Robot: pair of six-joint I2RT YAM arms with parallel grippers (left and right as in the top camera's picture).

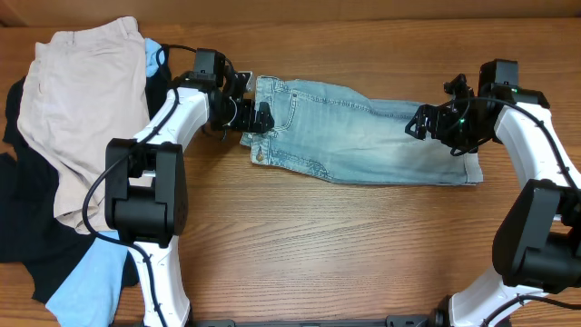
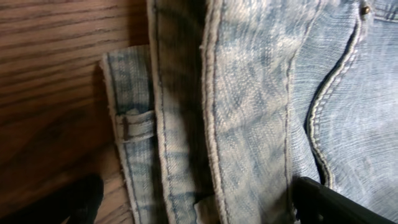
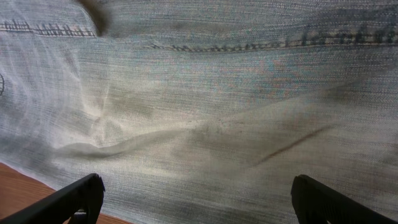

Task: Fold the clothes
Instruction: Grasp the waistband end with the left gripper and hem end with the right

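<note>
Hovering over the denim shorts (image 1: 363, 136) on the desk (image 1: 318, 254), left jaws at nine o'clock, right jaws at three, both gape apart; next they must pinch cloth to fold.

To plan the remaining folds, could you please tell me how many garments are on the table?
4 visible: denim shorts spread in the centre; beige shorts, a black garment and a sky-blue garment heaped together at the left edge. More may be hidden underneath.
</note>
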